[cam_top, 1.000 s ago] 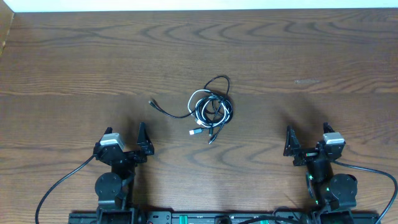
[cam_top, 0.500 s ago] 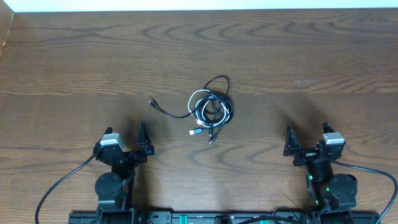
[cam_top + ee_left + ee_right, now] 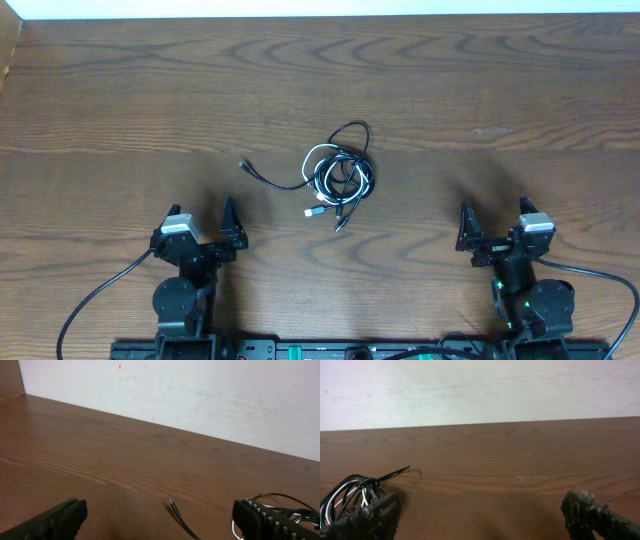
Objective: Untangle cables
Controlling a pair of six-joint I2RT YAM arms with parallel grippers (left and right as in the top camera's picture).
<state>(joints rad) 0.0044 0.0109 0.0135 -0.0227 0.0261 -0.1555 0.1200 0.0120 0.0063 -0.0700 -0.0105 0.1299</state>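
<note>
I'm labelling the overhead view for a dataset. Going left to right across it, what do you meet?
left tool → tangled cables → right tool

The cables (image 3: pixel 338 175), black and white, lie knotted mid-table; one black end (image 3: pixel 245 163) trails toward the left edge.
</note>
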